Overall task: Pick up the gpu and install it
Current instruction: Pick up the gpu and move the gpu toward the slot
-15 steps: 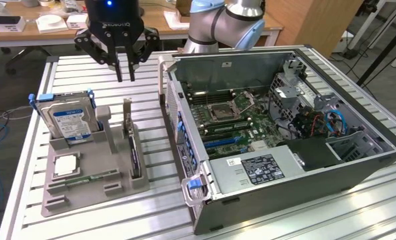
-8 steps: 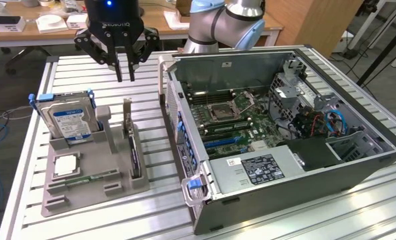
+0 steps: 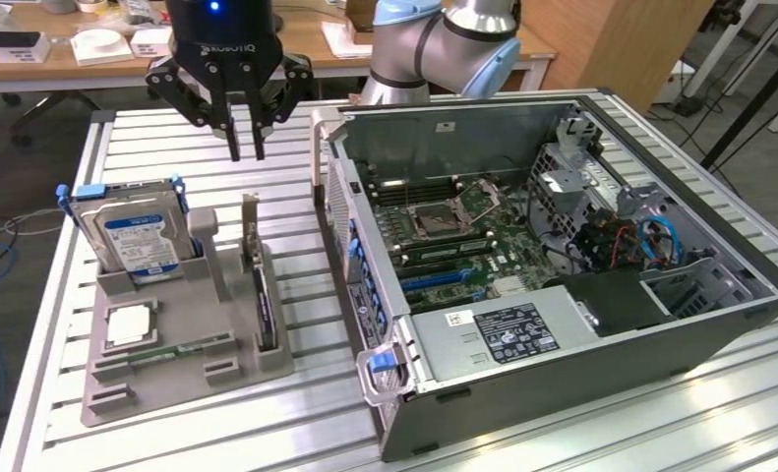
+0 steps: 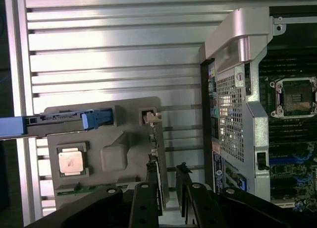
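While the gripper [image 3: 247,152] hangs in the air above the slatted metal surface [image 3: 152,147], its two dark fingers [image 3: 235,146] point straight down with a narrow gap between them and nothing held. The gpu [image 3: 266,305] stands on its long edge in a slot of the grey holder [image 3: 231,366], on the side of the holder nearest the open computer case [image 3: 703,329]. Its silvery bracket [image 3: 250,222] rises at the end closest to the gripper. In the exterior view the fingertips are above and just beyond that bracket end, clear of the card.

From the wrist view the gripper [image 4: 166,188] looks down on the gpu [image 4: 155,148] edge-on, and the card runs toward the gap between the fingers [image 4: 148,198]. In the same holder [image 4: 124,153], a hard drive [image 3: 133,241] with a blue-and-white label stands upright at the exterior view's left, and a square processor [image 3: 126,324] lies flat in front of it. The case lies on its side with the motherboard [image 3: 454,246] exposed.
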Robot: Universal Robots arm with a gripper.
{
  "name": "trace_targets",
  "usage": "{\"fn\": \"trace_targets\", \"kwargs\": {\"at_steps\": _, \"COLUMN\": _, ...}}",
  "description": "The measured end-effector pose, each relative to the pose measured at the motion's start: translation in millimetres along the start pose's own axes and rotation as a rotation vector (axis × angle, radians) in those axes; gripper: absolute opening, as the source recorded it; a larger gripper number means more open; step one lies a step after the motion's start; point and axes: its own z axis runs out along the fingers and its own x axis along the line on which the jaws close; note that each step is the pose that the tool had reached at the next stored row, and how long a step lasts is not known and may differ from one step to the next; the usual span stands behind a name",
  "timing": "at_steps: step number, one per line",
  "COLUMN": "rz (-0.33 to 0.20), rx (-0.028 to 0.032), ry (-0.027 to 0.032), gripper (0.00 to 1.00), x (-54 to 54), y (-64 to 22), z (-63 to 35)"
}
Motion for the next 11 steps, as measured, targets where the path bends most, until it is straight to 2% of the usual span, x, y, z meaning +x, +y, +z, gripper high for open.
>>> {"fn": "trace_targets", "kwargs": {"at_steps": 7, "rz": 0.000, "rx": 0.0000, "ry": 0.0000, "gripper": 0.31, "x": 0.0, "y": 0.0, "z": 0.0}}
{"fn": "trace_targets", "kwargs": {"at_steps": 9, "rz": 0.000, "rx": 0.0000, "ry": 0.0001, "gripper": 0.43, "x": 0.0, "y": 0.0, "z": 0.0}}
{"fn": "trace_targets", "kwargs": {"at_steps": 10, "rz": 0.000, "rx": 0.0000, "ry": 0.0000, "gripper": 0.43, "x": 0.0, "y": 0.0, "z": 0.0}}
{"fn": "trace_targets", "kwargs": {"at_steps": 11, "rz": 0.000, "rx": 0.0000, "ry": 0.0000, "gripper": 0.49, "x": 0.0, "y": 0.0, "z": 0.0}}
